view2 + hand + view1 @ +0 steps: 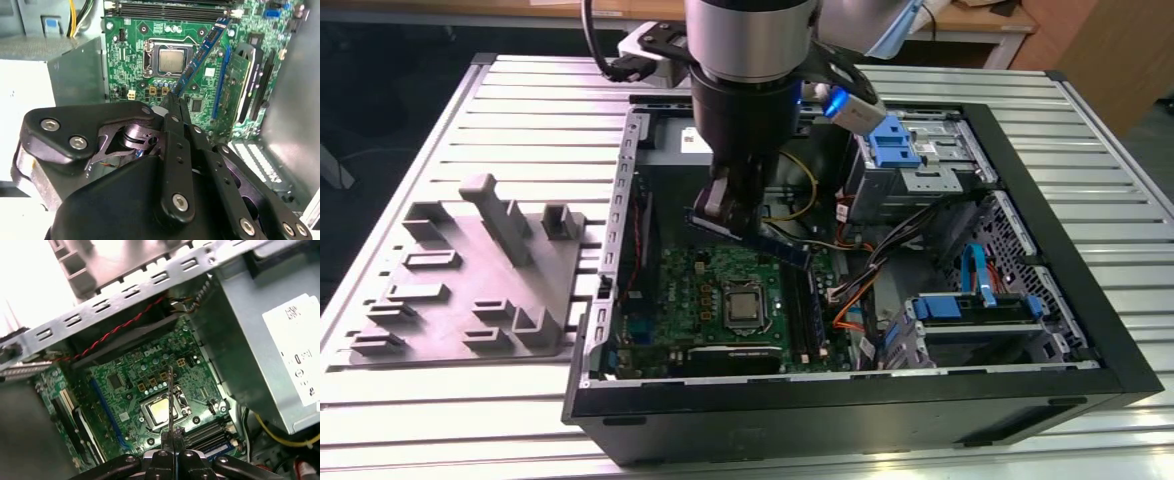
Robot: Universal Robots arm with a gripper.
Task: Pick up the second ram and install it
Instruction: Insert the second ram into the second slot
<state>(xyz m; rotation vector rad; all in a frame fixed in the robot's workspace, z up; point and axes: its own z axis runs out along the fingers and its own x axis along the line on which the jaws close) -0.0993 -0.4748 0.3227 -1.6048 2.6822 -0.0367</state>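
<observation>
One second ram [200, 56], judged light, stiff and fragile, is being clamped across its flat faces by the closed hand [173, 102] above the green motherboard [125, 55].

The gripper [173, 437] pinches the second ram [170, 395], seen edge-on as a thin strip crossing the processor socket [159, 412] of the green motherboard [125, 385]. A red-and-black twisted cable [117, 330] runs along the slotted case frame [135, 290].

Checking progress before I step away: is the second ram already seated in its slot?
No, the gripper holds the second ram in the air, tilted above the green motherboard.
</observation>
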